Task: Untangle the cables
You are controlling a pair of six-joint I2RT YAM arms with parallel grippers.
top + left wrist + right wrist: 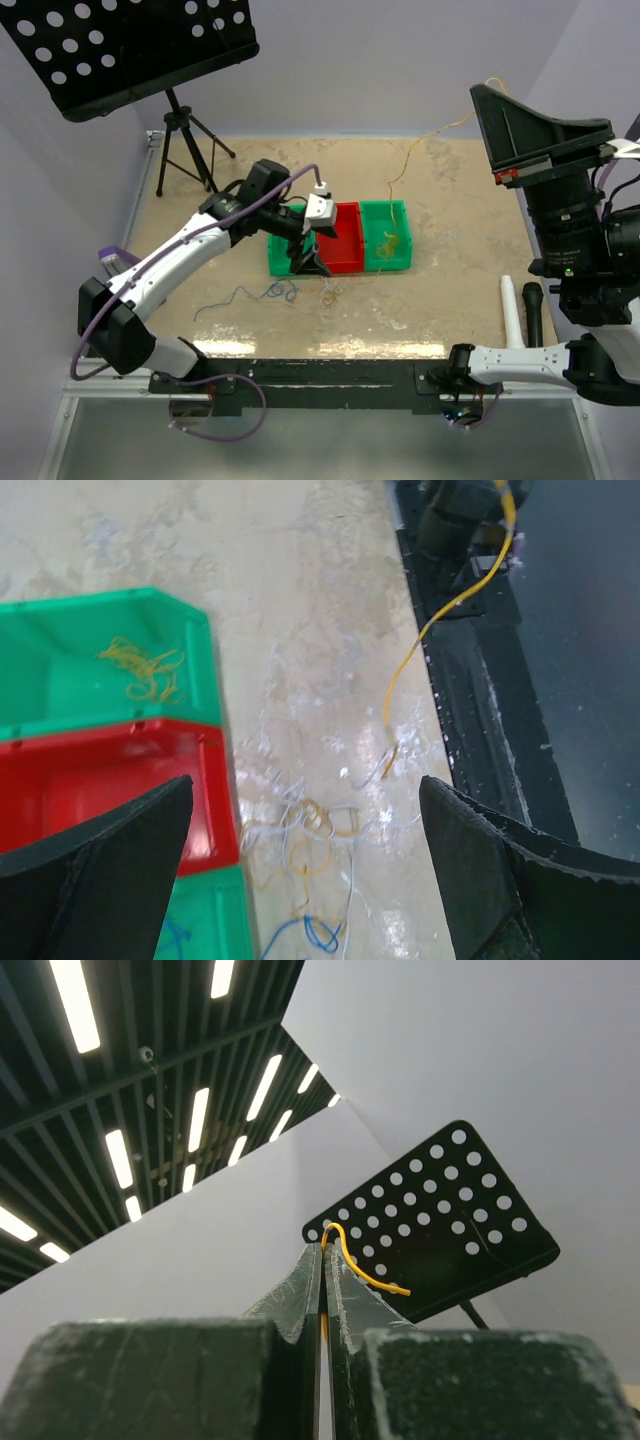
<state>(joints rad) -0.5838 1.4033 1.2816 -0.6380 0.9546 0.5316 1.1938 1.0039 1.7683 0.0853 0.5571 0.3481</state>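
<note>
A tangle of white, yellow and blue thin cables [310, 840] lies on the table just in front of the bins; it also shows in the top view [328, 294], with a blue cable [265, 292] trailing to the left. My left gripper [305, 880] is open and empty above this tangle, at the bins' front edge [312, 262]. My right gripper [323, 1260] is shut on a yellow cable [350, 1255] and is raised high at the right [487, 95]. The yellow cable [410, 155] hangs from it down in front of the bins. Loose yellow cable [140, 668] lies in the right green bin.
A left green bin [280, 262], a red bin [347, 215] and the right green bin stand side by side mid-table. A black perforated music stand [130, 45] on a tripod is at the back left. A white tube [511, 305] and a black cylinder [534, 310] lie at the right.
</note>
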